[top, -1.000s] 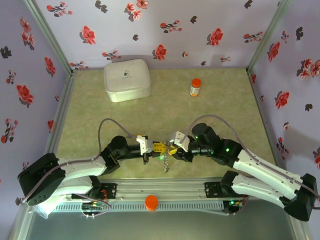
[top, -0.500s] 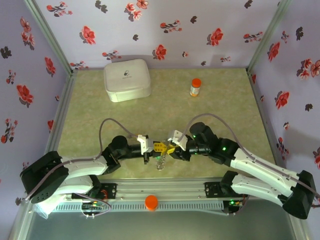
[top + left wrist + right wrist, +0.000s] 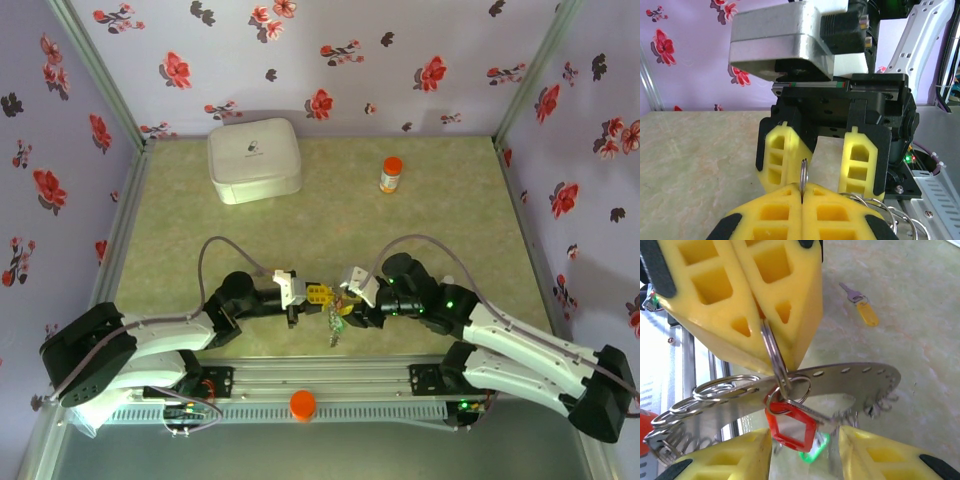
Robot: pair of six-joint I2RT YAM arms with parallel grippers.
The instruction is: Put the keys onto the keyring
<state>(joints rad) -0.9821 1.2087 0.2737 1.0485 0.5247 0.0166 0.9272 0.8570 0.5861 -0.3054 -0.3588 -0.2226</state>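
Observation:
My left gripper (image 3: pixel 803 194) is shut on a thin double-wire ring (image 3: pixel 803 172) that sits on the keyring (image 3: pixel 855 375), a flat grey metal band with holes and small wire loops. In the right wrist view the red-tagged key (image 3: pixel 790 426) hangs from that ring, with the green tag (image 3: pixel 816 452) behind it. My right gripper (image 3: pixel 805 440) faces the left one, open, its fingers on either side of the red tag without touching it. The yellow-tagged key (image 3: pixel 863 309) lies on the table beyond. From above, both grippers (image 3: pixel 318 296) (image 3: pixel 347 301) meet near the front edge, keys (image 3: pixel 334 327) dangling. I cannot make out the white key.
A white box (image 3: pixel 254 158) stands at the back left and an orange-capped bottle (image 3: pixel 390 174) at the back right. The metal rail with an orange knob (image 3: pixel 303 404) runs along the near edge, in front of the grippers. Floral walls close in three sides.
The right gripper pushed left toward the left gripper, then drew back slightly to the right. The dangling keys swung left and back with it. The left arm stayed put.

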